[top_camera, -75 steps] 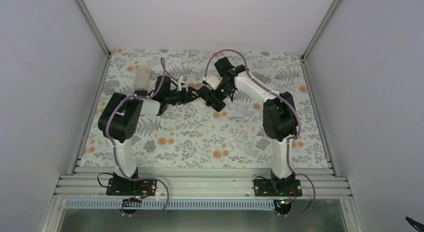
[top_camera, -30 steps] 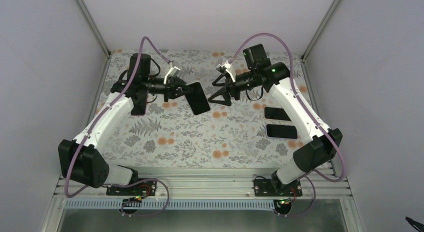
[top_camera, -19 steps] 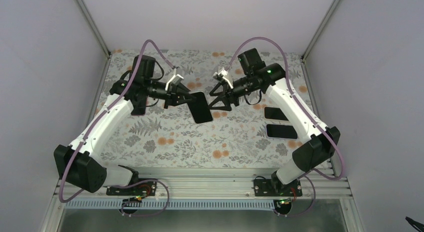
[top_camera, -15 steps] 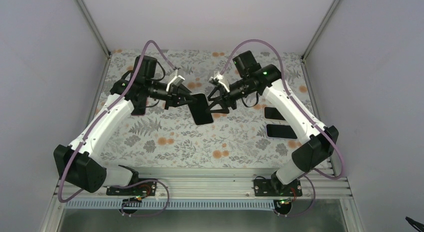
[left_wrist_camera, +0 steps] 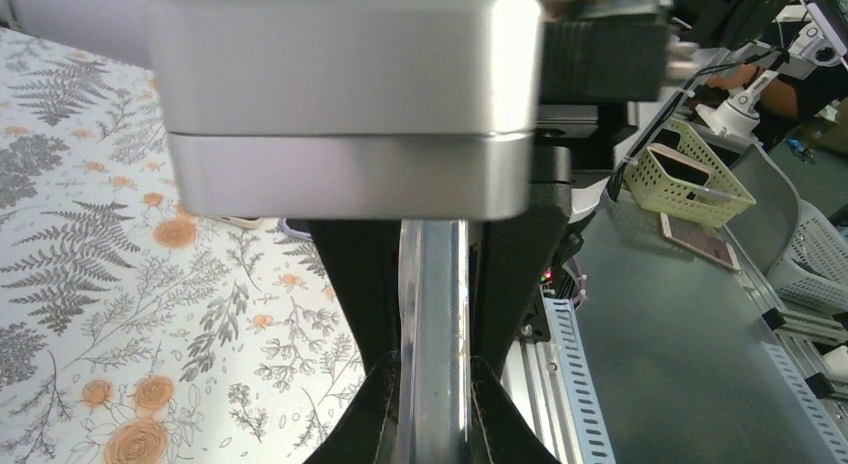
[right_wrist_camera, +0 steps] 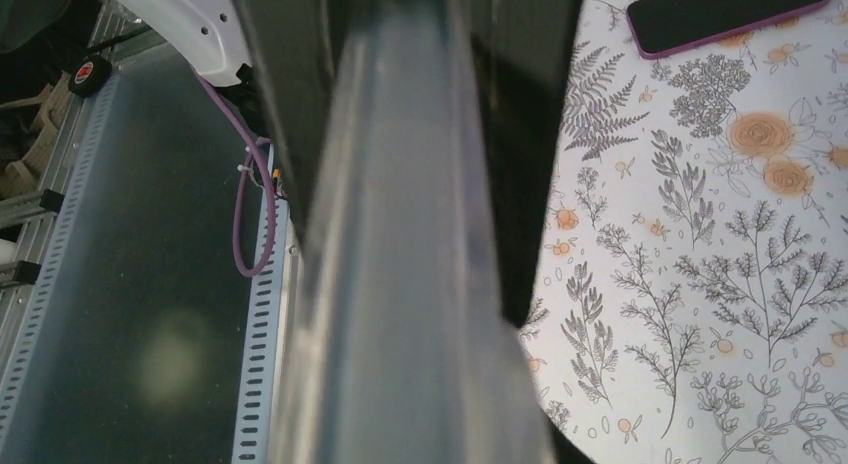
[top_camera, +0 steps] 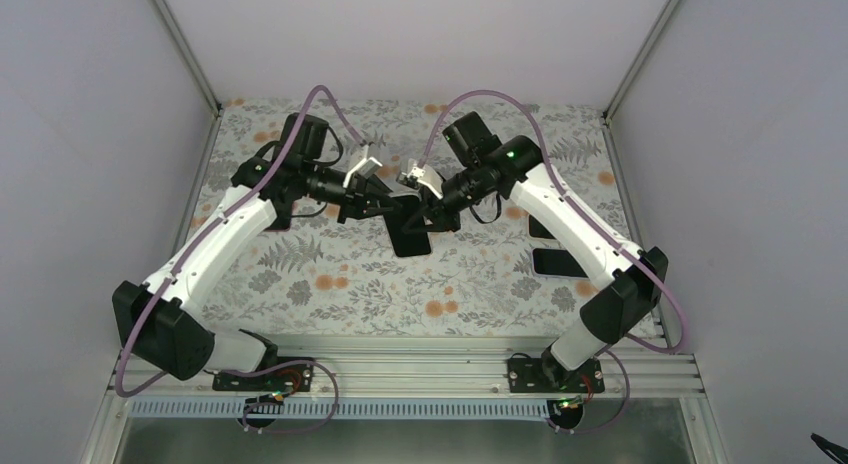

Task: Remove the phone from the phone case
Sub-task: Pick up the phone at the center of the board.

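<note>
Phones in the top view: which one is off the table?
The dark phone, gripped mid-air by the left claw and right claw; the table phones lie flat.

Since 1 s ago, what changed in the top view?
Right gripper swung left and closed on the cased phone's free end. Left gripper carried it slightly toward centre, still clamped on it. The spare phone on the table's right side stayed put.

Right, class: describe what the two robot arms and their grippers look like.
Left arm and right arm: white links, bulky black joints, a purple cable looping along each. Left gripper and right gripper: black, with white fittings behind. Right arm shows a green light.
</note>
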### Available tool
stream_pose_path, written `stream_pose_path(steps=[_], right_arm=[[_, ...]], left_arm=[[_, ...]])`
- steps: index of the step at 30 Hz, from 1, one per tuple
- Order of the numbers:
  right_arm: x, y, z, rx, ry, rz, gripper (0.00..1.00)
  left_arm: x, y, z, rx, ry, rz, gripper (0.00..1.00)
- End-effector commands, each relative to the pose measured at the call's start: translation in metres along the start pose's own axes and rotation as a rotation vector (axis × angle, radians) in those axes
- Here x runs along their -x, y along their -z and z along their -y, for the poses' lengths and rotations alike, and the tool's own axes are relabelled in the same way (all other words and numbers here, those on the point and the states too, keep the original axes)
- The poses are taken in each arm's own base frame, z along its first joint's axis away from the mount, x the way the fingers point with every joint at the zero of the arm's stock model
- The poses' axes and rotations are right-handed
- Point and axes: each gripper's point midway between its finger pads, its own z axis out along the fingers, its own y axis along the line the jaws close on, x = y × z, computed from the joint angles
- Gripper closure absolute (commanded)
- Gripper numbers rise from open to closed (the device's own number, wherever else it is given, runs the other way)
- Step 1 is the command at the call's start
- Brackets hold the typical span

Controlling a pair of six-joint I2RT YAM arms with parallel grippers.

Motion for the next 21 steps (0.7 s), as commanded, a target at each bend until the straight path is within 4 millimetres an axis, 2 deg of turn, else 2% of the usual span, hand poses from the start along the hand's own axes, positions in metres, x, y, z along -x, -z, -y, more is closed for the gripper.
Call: stream_pose_path(steps=[1, 3, 5, 7, 11, 13, 16, 21], right_arm=[[0.004, -0.004, -0.003, 0.004, 0.013, -0.008, 0.81], [0.005, -0.004, -0.004, 0.004, 0.015, -0.006, 0.86], [0.005, -0.004, -0.005, 0.004, 0.014, -0.005, 0.95], [0.006, -0.003, -0.005, 0.000, 0.013, -0.001, 0.96], [0.012, 0.002, -0.005, -0.018, 0.026, 0.022, 0.96], [0.017, 0.006, -0.004, -0.032, 0.034, 0.043, 0.96], [0.030, 0.016, -0.001, -0.041, 0.044, 0.092, 0.96], [0.060, 0.038, 0.000, -0.030, 0.069, 0.196, 0.96]], left_arm=[[0.018, 0.001, 0.008, -0.018, -0.083, 0.026, 0.94], [0.017, -0.001, 0.007, -0.020, -0.081, 0.023, 0.94], [0.017, -0.002, 0.006, -0.017, -0.081, 0.020, 0.94], [0.018, -0.001, 0.005, -0.013, -0.081, 0.021, 0.92], [0.026, 0.006, 0.004, -0.006, -0.093, 0.037, 0.48], [0.032, 0.014, 0.003, 0.004, -0.094, 0.054, 0.35], [0.041, 0.027, 0.002, 0.030, -0.108, 0.077, 0.24], [0.051, 0.050, 0.003, 0.074, -0.111, 0.108, 0.17]])
